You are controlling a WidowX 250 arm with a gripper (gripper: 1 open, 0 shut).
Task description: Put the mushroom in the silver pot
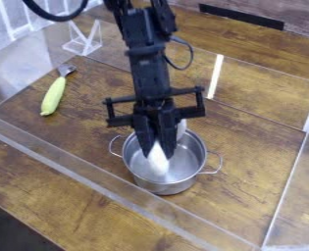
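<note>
Near the frame's centre, the claw grips the mushroom, its stem pointing down into the pot, ready for release.

The pot sits on the counter, just below the middle of the view. The mushroom is at the tips of the pincer, within the outline of the pot's mouth; whether it touches the bottom cannot be told. The vegetable lies on the counter, to the left of the pot and farther back, well apart from it. Behind the vegetable and slightly to its right is the wire stand. The tape strip runs along the counter, behind the pot and to its right.
</note>
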